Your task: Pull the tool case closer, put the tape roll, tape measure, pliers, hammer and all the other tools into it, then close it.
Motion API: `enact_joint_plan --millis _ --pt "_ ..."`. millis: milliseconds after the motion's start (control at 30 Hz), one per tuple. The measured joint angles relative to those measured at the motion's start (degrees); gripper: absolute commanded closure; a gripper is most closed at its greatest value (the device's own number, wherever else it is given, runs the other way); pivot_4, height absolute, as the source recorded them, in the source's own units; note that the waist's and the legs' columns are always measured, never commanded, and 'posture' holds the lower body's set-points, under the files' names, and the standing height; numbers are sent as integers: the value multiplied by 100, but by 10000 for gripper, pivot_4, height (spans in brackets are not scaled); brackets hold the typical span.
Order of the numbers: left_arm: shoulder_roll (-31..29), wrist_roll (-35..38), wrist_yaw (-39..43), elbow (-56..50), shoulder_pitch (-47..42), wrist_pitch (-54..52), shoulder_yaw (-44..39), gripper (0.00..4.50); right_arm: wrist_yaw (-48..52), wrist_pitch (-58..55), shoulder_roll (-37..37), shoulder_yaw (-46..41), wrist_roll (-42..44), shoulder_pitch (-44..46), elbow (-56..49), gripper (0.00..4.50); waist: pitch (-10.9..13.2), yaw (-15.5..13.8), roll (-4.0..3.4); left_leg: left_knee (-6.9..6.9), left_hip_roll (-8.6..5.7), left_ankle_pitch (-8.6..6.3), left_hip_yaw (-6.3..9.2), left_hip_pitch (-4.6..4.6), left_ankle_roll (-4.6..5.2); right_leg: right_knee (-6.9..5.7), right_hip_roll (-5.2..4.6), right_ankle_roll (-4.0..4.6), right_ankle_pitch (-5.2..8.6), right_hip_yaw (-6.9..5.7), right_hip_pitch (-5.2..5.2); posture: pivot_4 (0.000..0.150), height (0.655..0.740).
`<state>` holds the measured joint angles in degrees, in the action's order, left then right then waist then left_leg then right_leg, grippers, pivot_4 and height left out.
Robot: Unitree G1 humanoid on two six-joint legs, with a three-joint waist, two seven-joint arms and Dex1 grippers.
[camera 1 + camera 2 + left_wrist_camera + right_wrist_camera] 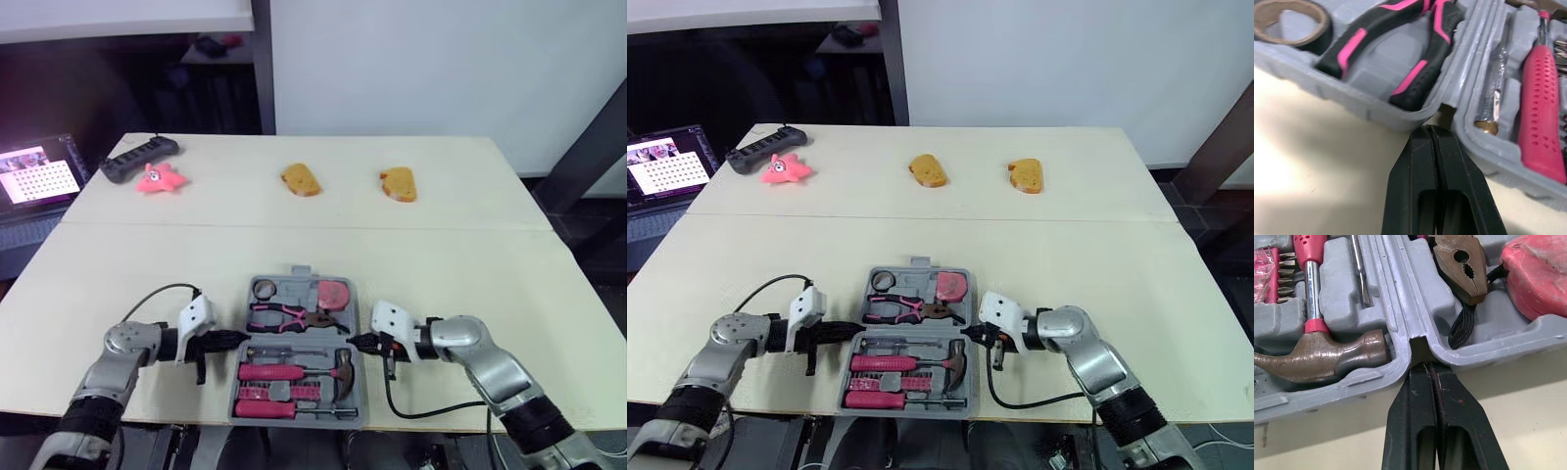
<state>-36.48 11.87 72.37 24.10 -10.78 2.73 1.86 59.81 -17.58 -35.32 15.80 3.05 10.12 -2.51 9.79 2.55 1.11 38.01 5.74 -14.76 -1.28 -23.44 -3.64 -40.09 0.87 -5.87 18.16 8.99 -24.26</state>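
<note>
Beside the tool case (1366,105), at its nine and three o'clock hinge notches, the left end effector (1431,129) and right end effector (1425,366), both closed empty, should raise the twelve o'clock half evenly.

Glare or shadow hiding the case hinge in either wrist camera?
Left wrist view: glare whitens the table beside the left tool; tool case hinge notch shaded but readable. Right wrist view: even light, shadow under the tool case by the right tool.

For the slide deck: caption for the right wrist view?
Right gripper, jaws shut, at the open tool case's hinge gap; hammer and pliers seated inside.
</note>
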Motion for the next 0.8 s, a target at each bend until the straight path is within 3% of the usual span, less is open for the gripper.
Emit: enact_joint_plan --millis 100,167,233,433,600,800 --pt "-394 270 11 -38 282 -110 -504 45000 53 -113 -451 -354 154 -135 -11 44318 1 11 0 0 0 0 -5 0 0 0 0 2 2 7 -2 1500 7080" --pt "-445 540 84 -341 553 -248 -731 45000 80 -369 -574 -623 330 -92 -10 38936 1 4 0 0 0 0 -8 0 0 1 -1 3 3 10 -3 1500 7080" --pt "-403 908 208 -971 933 -545 -764 45000 111 -733 -573 -937 685 60 -25 31348 2 4 1 0 1 0 -11 -1 0 1 -1 3 3 13 -3 1500 7080" --pt "-363 1452 227 -2750 1557 -1530 -358 45000 -141 -2937 -63 -1479 2052 772 -128 858 7 0 8 -1 3 0 -9 -1 0 1 1 4 3 11 -4 1500 7080" --pt "-205 1263 48 -3404 1795 -1753 400 45000 -818 -3937 457 -1719 2440 1101 184 858 7 15 8 -1 2 -1 -13 -2 0 4 1 5 4 18 -7 1500 7080" --pt "-125 755 -287 -3362 1702 -1741 968 45000 -1449 -4096 979 -1825 2468 1495 950 858 7 78 8 -4 2 -1 -13 -2 0 4 2 4 3 17 -9 1500 7080"
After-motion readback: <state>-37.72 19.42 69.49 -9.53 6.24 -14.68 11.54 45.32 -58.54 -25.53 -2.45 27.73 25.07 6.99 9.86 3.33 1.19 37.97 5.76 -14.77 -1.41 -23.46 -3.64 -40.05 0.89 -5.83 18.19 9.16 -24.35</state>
